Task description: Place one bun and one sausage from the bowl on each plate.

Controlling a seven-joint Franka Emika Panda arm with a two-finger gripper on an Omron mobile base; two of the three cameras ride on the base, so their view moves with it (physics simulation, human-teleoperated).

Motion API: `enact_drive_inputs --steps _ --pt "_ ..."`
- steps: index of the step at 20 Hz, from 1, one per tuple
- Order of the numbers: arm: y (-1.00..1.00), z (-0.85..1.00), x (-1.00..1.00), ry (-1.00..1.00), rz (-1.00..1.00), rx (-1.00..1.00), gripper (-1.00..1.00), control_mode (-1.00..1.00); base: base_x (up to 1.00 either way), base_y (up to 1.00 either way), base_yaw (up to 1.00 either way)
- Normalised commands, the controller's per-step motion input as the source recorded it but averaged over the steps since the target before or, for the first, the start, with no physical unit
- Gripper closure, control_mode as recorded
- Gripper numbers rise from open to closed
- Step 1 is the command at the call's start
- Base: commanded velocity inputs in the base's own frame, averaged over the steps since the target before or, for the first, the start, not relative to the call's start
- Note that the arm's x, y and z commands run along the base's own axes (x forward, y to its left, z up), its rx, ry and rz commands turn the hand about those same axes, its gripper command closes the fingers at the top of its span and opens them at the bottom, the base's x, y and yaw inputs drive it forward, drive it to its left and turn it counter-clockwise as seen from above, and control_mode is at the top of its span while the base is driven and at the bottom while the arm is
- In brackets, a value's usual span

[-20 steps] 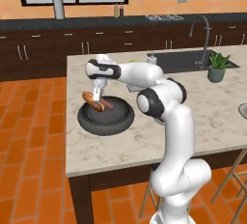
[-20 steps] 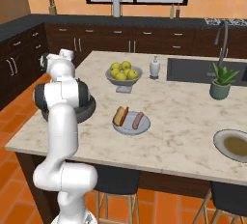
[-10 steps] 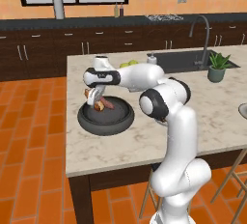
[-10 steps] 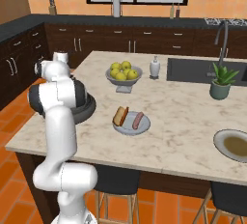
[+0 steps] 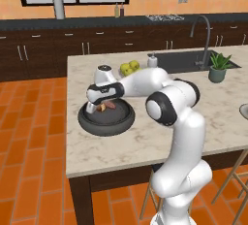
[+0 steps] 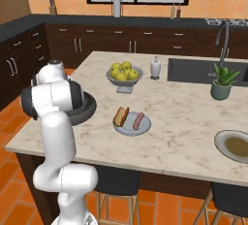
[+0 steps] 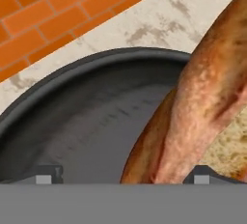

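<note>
A: Progress check. One plate point(image 6: 131, 125) mid-island already carries a bun point(image 6: 120, 116) and a sausage point(image 6: 138, 120), side by side. That half looks done.

B: And the other half?

A: Open. The gripper point(image 5: 95, 106) is down inside the dark bowl point(image 5: 106, 120) at the island's left end. Left base view shows a bun point(image 5: 102, 107) and a pinkish sausage point(image 5: 111, 105) at the bowl's back, right by the hand. Hand view: that bun point(image 7: 202, 102) looms large on the right, running down between the two tips.

B: Closed on it?

A: Cannot tell. The tips stand wide apart at the frame's bottom, bun between them, but contact isn't visible.

B: Second plate?

A: A round dish point(image 6: 236, 146) near the right edge, brownish in the middle; I judge that's it, not certain.

B: Anything in the path?

A: Pedestal bowl of apples point(image 6: 124, 73), soap dispenser point(image 6: 155, 67), sink point(image 6: 206, 70), potted plant point(image 6: 221, 83). All sit toward the back; the front strip of counter looks passable.
</note>
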Motion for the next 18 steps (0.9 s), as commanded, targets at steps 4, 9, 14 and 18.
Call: enact_drive_inputs --steps 4,9,14,18 --pt "-0.21 0.0 0.06 -0.08 -0.06 0.0 -1.0 -1.0 0.0 0.0 0.0" --pt "0.0 0.0 0.0 0.0 0.0 0.0 -1.0 -1.0 0.0 0.0 0.0" --pt "0.0 0.0 0.0 0.0 0.0 0.0 1.0 -1.0 0.0 0.0 0.0" --pt "0.0 0.0 0.0 0.0 0.0 0.0 1.0 -1.0 0.0 0.0 0.0"
